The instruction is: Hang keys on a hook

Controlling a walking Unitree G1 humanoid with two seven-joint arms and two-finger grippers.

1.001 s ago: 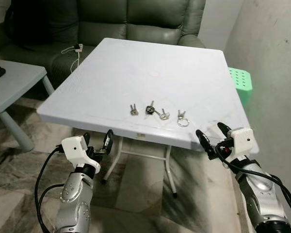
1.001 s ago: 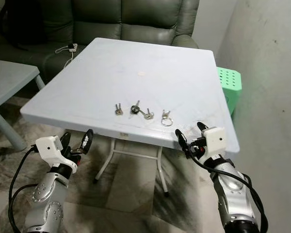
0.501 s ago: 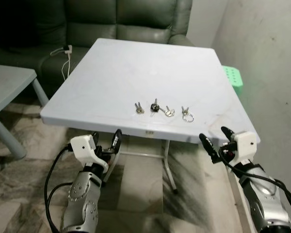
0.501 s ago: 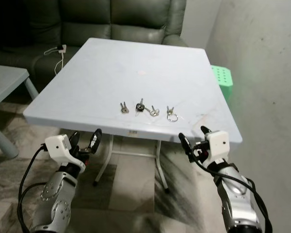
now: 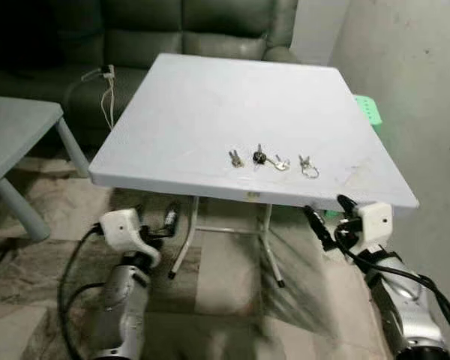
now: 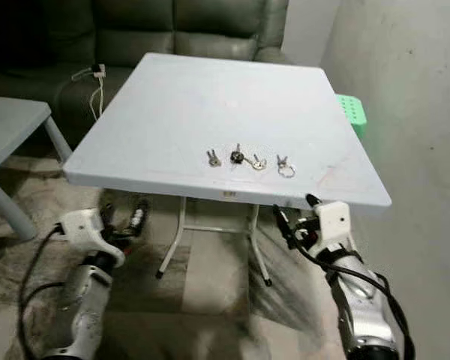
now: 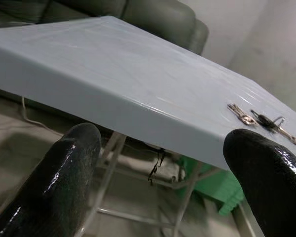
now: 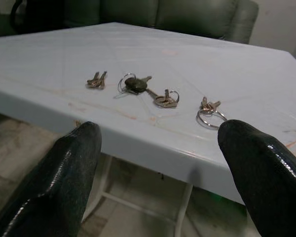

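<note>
While keys (image 5: 274,160) lie tabletop, right tool (image 5: 328,216) hangs nearby.

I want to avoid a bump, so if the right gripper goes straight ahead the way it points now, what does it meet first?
Probably nothing at the table's near edge: the right gripper sits a little higher, just before it, with the keys lying past the edge on top. Depth is unclear.

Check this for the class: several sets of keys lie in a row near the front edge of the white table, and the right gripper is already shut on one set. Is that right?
Not quite. The keys do lie in a row near the front edge of the white table, but the right gripper is open in front of that edge, holding nothing, as the right wrist view shows.
</note>
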